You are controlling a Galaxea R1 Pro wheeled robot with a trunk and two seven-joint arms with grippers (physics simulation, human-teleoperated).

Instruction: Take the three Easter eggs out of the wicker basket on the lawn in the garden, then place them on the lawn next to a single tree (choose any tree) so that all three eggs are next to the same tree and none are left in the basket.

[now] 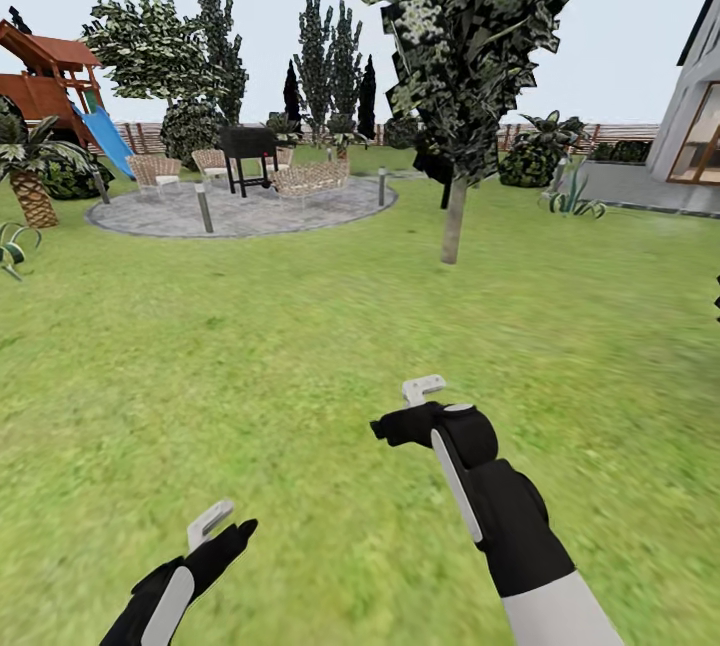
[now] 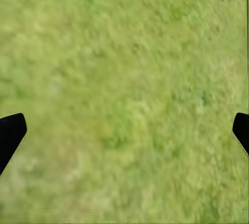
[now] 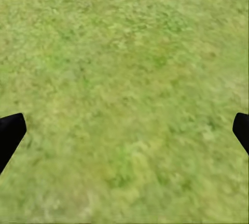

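With both the left gripper (image 1: 205, 526) and right gripper (image 1: 420, 396) spread apart and empty over lawn (image 1: 300, 326), the robot risks missing the basket.

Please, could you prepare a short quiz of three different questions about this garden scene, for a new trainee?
1. True or false: the tree with the pale trunk stands on the gravel circle.
2. Multiple choice: what lies under the open jaws of the left gripper and the right gripper in the wrist views? A) gravel B) lawn C) a wicker basket
3. Fill in: at the far left of the head view, beside the red playhouse, a ____ slide comes down.

Key
1. False: it stands on the lawn, to the right of the circle.
2. B
3. blue
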